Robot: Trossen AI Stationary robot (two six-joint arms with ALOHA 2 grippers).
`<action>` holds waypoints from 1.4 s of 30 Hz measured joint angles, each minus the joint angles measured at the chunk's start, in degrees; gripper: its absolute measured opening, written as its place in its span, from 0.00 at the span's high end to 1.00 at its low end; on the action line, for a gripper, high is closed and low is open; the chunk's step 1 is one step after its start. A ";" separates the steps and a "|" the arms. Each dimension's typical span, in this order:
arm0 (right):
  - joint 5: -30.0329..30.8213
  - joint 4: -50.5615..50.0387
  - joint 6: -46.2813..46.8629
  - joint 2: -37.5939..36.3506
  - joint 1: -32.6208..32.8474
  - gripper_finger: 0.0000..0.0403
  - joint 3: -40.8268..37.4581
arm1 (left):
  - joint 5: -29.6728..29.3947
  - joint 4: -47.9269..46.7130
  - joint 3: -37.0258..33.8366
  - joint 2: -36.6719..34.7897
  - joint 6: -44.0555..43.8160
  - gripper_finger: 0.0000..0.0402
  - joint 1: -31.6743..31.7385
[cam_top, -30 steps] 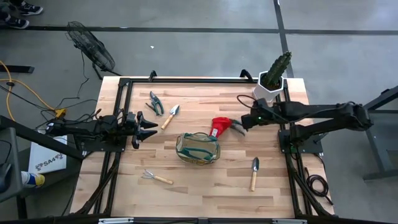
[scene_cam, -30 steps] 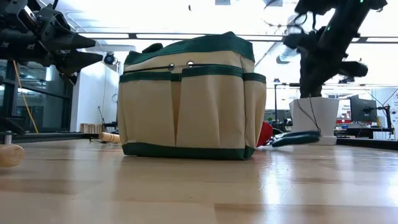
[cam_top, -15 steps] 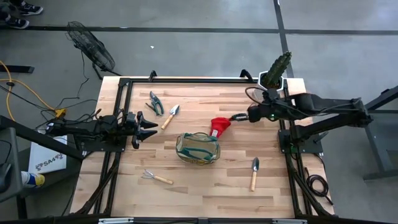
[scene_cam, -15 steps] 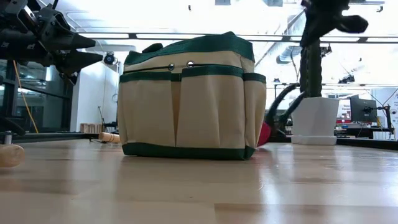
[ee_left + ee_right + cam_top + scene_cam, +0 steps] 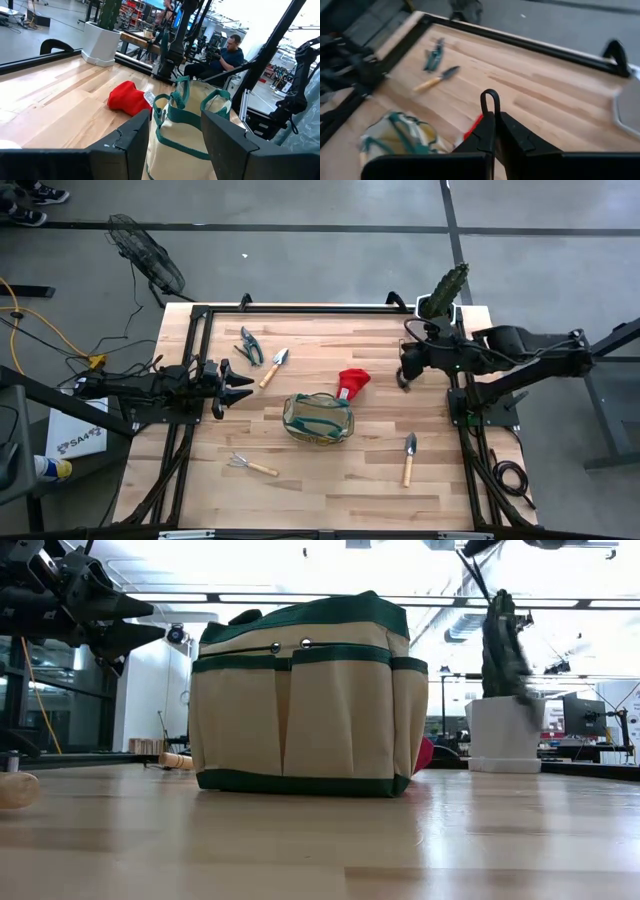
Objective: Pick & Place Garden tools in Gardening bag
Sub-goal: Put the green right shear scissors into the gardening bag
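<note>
Right wrist view: the right gripper has its fingers pinched tight on the shears. A dark loop pokes out past the tips.

High view: this gripper hangs at 3 o'clock from the red glove, a bit apart. The bag sits at 7 o'clock from the glove. The left gripper waits at 10 o'clock from the bag, fingers wide, holding nothing.

Left wrist view: the bag shows beyond the two wide fingers, not touching them.

Low view: the bag stands upright on the table.
</note>
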 joint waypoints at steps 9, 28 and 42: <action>0.25 4.65 -11.30 3.19 5.16 0.99 7.69 | 0.00 0.00 0.00 0.00 0.01 0.57 0.00; -6.80 17.83 -27.84 4.39 13.66 0.99 9.05 | 0.00 0.00 0.01 0.00 0.00 0.57 -0.02; -4.56 18.95 -28.49 6.32 15.05 0.99 9.05 | 0.00 0.02 0.01 0.02 0.02 0.57 -0.02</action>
